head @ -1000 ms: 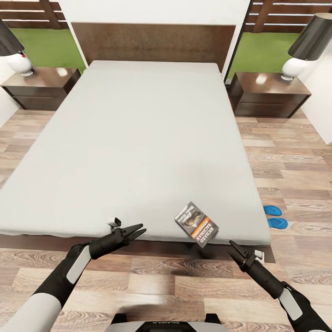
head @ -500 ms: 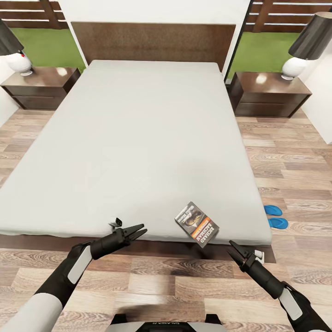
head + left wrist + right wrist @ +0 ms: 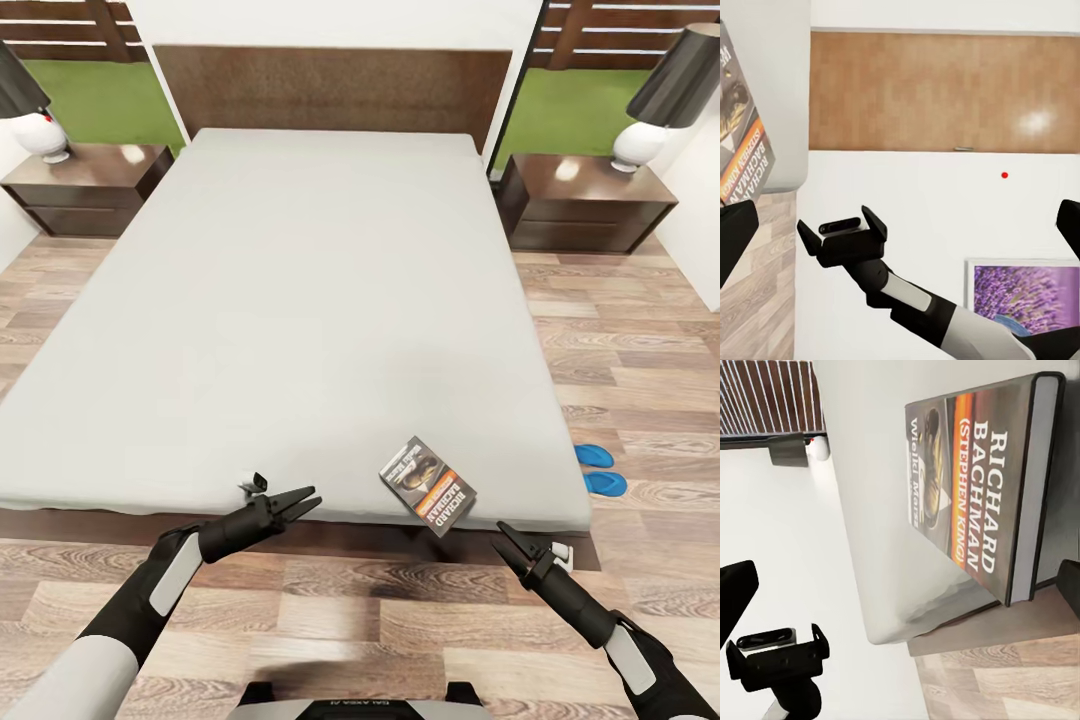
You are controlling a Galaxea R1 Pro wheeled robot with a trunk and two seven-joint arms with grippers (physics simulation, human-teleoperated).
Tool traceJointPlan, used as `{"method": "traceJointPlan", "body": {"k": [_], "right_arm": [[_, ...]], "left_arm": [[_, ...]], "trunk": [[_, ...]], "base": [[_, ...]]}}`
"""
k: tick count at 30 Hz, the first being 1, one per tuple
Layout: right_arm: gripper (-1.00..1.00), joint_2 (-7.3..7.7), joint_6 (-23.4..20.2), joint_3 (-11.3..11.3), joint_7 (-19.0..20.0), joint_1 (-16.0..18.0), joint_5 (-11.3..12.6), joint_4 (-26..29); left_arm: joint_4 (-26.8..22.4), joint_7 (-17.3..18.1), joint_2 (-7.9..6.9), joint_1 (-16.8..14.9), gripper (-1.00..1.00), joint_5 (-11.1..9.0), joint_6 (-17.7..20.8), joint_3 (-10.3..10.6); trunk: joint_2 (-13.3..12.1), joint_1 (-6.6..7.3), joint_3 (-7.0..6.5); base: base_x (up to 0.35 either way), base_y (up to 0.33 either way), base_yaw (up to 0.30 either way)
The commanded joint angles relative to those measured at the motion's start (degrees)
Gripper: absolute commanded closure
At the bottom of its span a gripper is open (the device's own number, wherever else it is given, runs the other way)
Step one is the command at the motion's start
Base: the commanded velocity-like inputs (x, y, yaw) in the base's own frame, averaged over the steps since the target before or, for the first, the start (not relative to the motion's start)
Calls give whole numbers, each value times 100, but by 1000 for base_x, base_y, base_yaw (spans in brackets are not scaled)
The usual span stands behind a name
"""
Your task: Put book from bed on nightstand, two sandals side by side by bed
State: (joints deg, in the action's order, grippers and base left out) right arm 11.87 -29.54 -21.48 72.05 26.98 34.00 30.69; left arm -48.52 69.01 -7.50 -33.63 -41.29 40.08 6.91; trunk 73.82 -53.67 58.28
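A small dark hardcover book (image 3: 427,487) with an orange band and white lettering is seen lying flat near the lower right corner of the grey bed (image 3: 300,300). Two blue sandals (image 3: 598,470) are seen side by side on the floor at right, beside the bed. Dark nightstands (image 3: 585,203) are placed at both upper corners.

We face the foot of the bed (image 3: 300,300), its headboard (image 3: 330,90) at the far end. A nightstand (image 3: 85,190) stands at each side of the head, the other (image 3: 585,205) on the right, each bearing a lamp (image 3: 665,95). The book (image 3: 428,485) lies on the mattress near its right foot corner. Two sandals (image 3: 600,470) lie side by side on the floor (image 3: 640,340) just right of that corner.
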Motion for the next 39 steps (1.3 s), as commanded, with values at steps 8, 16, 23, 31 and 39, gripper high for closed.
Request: {"method": "traceJointPlan", "body": {"k": [8,16,23,31,39], "right_arm": [[-100,-1,-52,-6,11,4,18,-2],[-100,-1,-52,-6,11,3,18,-2],[-100,-1,-52,-6,11,3,18,-2],[-100,-6,-52,-6,11,5,18,-2],[-100,-9,-52,-6,11,5,18,-2]], "left_arm": [[1,-2,-6,-3,-100,20,51,20],[1,-2,-6,-3,-100,24,52,20],[1,5,-5,-3,-100,24,52,20],[-7,-6,1,-3,-100,60,45,27],[-8,-9,30,-3,-100,68,46,29]], "trunk": [[124,-66,57],[124,-66,57],[124,-66,57],[124,-66,57],[124,-66,57]], "base": [[0,0,0],[0,0,0],[0,0,0],[0,0,0],[0,0,0]]}}
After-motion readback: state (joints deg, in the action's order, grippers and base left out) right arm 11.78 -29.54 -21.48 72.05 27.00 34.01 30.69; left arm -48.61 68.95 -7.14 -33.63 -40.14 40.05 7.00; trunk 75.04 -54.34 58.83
